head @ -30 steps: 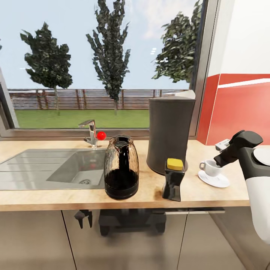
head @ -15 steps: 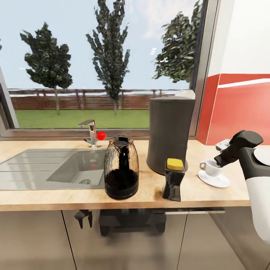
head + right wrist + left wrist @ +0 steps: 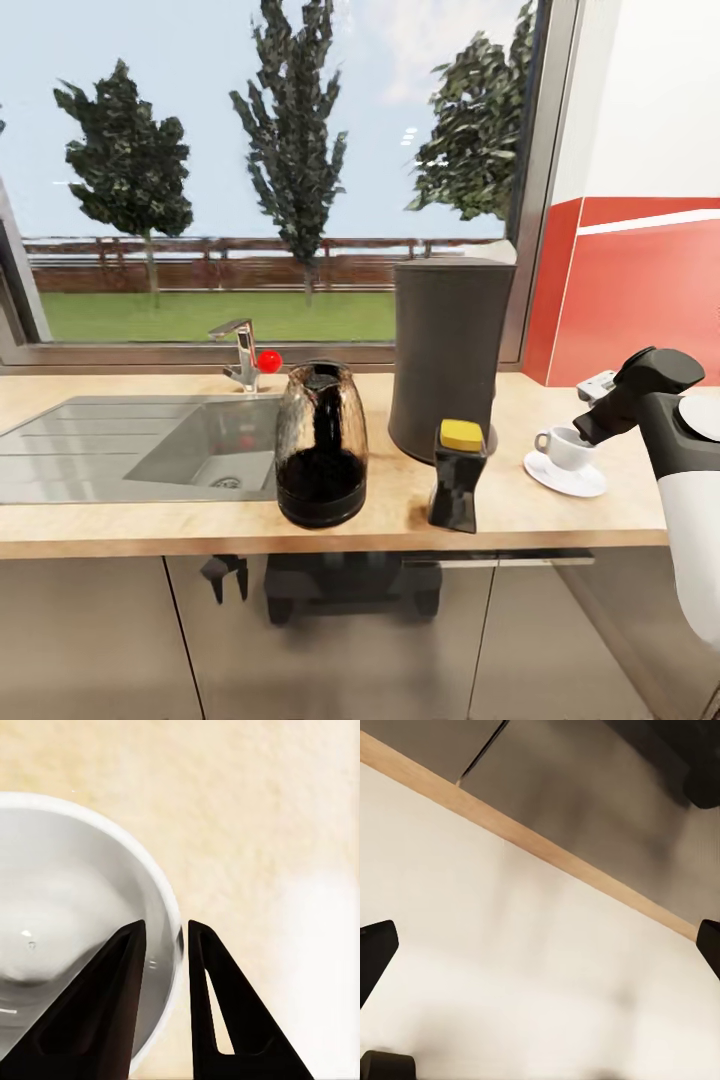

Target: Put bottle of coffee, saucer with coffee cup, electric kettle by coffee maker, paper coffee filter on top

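Observation:
The dark cylindrical coffee maker (image 3: 450, 360) stands on the wooden countertop (image 3: 120, 520) by the window. A glass electric kettle (image 3: 320, 445) is to its left front. The black coffee bottle (image 3: 458, 485) with a yellow lid stands in front of it. To its right, the white coffee cup (image 3: 563, 447) sits on a white saucer (image 3: 568, 482). My right gripper (image 3: 584, 432) is at the cup, with its fingers (image 3: 112, 997) straddling the cup (image 3: 67, 915) rim, not shut on it. My left gripper (image 3: 225, 578) hangs below the counter edge, open (image 3: 540, 952).
A steel sink (image 3: 200, 455) with a tap (image 3: 242, 355) fills the counter's left part. A red and white wall (image 3: 630, 300) stands close behind the cup. Cabinet fronts (image 3: 100, 640) run under the counter. There is bare counter between the bottle and the saucer.
The whole picture has shifted slightly left, so the camera moved. The right gripper stays at the cup, and nothing on the counter has moved.

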Available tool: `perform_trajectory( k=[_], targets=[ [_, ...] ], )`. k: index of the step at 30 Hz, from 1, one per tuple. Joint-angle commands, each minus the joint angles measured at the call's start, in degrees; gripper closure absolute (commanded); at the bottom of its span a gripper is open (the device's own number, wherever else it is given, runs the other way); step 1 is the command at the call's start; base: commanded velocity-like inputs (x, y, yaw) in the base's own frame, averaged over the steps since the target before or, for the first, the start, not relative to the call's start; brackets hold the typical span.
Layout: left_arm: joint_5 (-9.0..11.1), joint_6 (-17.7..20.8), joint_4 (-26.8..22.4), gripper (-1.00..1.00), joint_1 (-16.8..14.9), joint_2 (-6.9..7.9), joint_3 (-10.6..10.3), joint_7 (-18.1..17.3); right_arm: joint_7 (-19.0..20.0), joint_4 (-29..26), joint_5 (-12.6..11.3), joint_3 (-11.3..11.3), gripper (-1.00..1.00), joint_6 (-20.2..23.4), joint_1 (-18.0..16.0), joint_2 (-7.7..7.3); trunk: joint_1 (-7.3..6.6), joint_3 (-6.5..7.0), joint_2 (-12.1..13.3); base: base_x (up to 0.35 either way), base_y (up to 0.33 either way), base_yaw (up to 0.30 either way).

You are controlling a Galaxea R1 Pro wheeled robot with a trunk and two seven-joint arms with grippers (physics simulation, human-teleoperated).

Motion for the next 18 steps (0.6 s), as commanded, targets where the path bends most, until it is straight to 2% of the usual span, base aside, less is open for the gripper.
perform_trajectory(
  k=[1,18],
  targets=[
    [0.22,0.08,0.03,-1.00,-0.04,0.01,-0.11,-0.19,0.65,-0.04,0.46,-0.02,1.00,0.61,-0.05,0.00,-0.01,-0.07,-0.03,-0.033,-0.024,0.000],
    [0.22,0.08,0.03,-1.00,-0.04,0.01,-0.11,-0.14,0.63,0.03,0.46,-0.01,1.00,0.59,-0.05,0.00,-0.01,-0.07,-0.03,-0.004,-0.003,0.000]
  ],
)
